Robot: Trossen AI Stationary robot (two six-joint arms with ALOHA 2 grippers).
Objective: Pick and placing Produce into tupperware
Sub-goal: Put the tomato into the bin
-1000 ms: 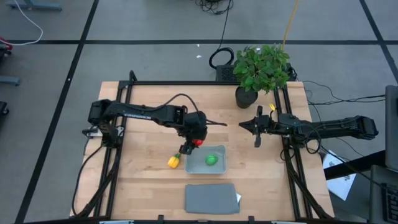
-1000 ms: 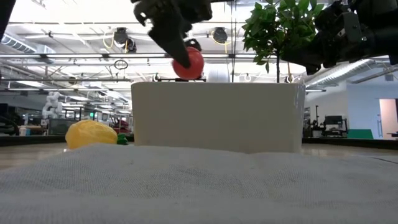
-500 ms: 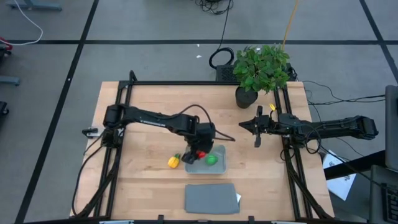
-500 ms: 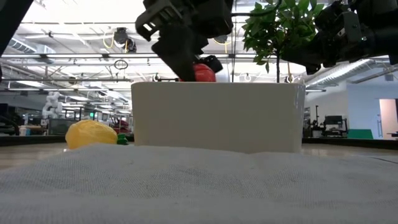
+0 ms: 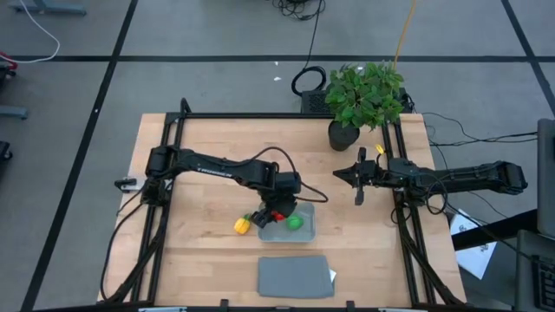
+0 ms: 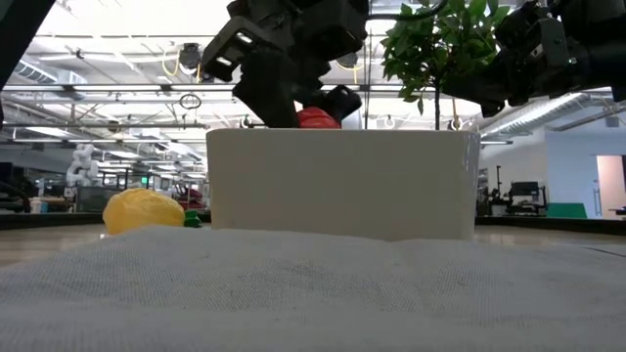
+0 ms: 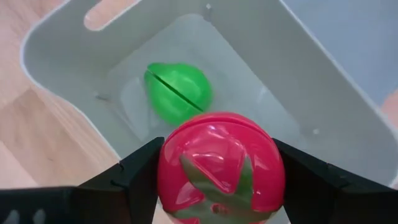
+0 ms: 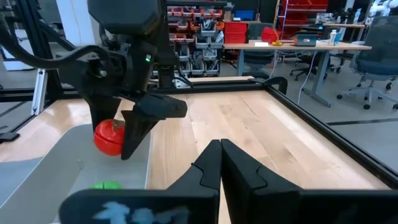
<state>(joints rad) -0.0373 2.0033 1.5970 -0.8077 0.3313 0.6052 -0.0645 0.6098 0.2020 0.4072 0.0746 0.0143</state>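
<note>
My left gripper (image 5: pixel 276 213) holds the round red piece (image 7: pixel 221 165) and hangs over the left part of the light blue-grey tupperware (image 5: pixel 303 236). The round green piece (image 7: pixel 177 92) lies on the tub floor, to the right of the red one (image 5: pixel 295 223). The yellow piece with a green tip (image 5: pixel 242 225) rests on the wood just left of the tub. In the low view the red piece (image 6: pixel 315 117) shows just above the tub's rim (image 6: pixel 342 137). My right gripper (image 5: pixel 358 178) waits shut, in the air to the right near the plant pot. My left gripper pinches the red piece between its two fingers (image 7: pixel 134 177), one on each of two opposite sides (image 7: pixel 168 168). The fingers come from above, pointing down into the tub. The piece is lifted clear, its lower part below the rim line in the low view.
A flat darker grey cloth (image 5: pixel 295 276) lies near the table's near edge, below the tub. A leafy potted plant (image 5: pixel 364 95) stands at the far right corner. Bare wood lies left of the yellow piece and between the tub and my right gripper.
My left gripper carried the red piece from the tub's far left corner toward the near edge and slightly right, over the tub, and lowered it to rim height. The green and yellow pieces and the tub stayed where they were.
</note>
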